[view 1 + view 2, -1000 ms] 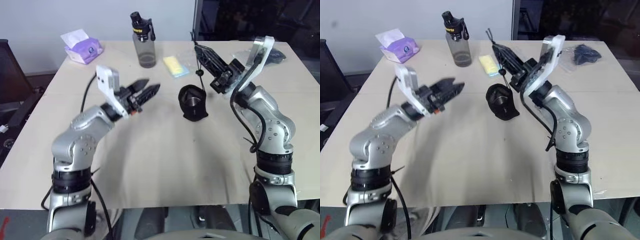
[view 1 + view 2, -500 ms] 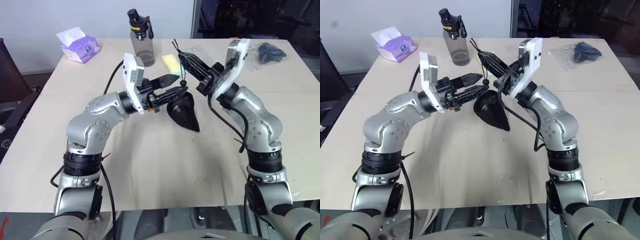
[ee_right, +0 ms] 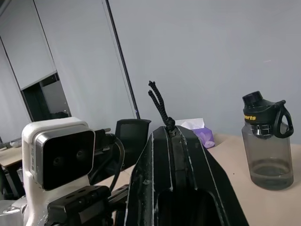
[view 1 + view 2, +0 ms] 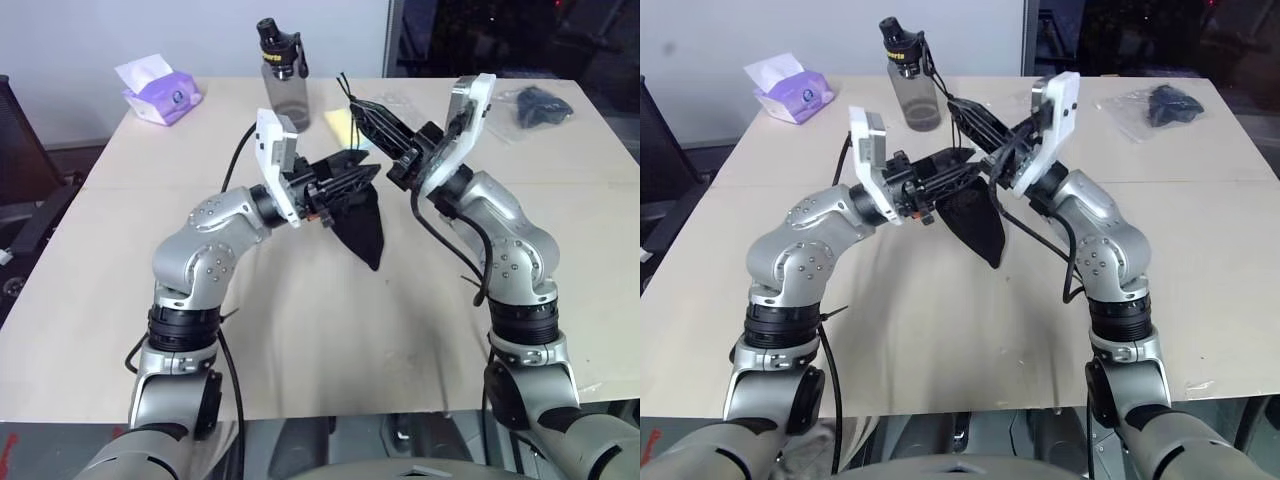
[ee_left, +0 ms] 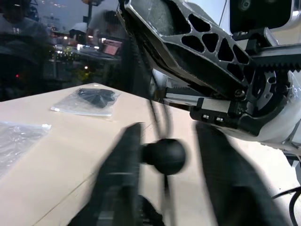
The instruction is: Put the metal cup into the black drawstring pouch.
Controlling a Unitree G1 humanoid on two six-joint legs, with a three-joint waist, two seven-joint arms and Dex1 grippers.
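On the far left of the pale bench (image 4: 90, 300) sits a purple tissue pack (image 4: 160, 92), and further right along the far edge stands a grey translucent bottle (image 4: 283, 75) with a black cap. A yellow item (image 4: 338, 125) lies on the bench just right of the bottle, partly hidden behind the arms. Near the middle, raised above the bench, the left gripper (image 4: 352, 177) reaches in from the left, its two black fingers drawn close together at the upper left edge of the black drawstring pouch (image 4: 365, 225); whether they actually pinch the fabric cannot be told. In the left wrist view those fingers (image 5: 120, 174) stand on either side of the cord with the round black toggle (image 5: 163, 156) between them. The pouch hangs off the bench, tapering to a point at its lower end, well above its own shadow. Just right of it and slightly higher, the right gripper (image 4: 368, 118) points up and to the left with its fingers pressed together on the pouch's thin cord (image 3: 158, 103), whose frayed ends stick up past the fingertips. The metal cup cannot be made out; whether it is inside the pouch cannot be told. At the far right of the bench lies a dark item in a clear plastic bag (image 4: 540, 104).
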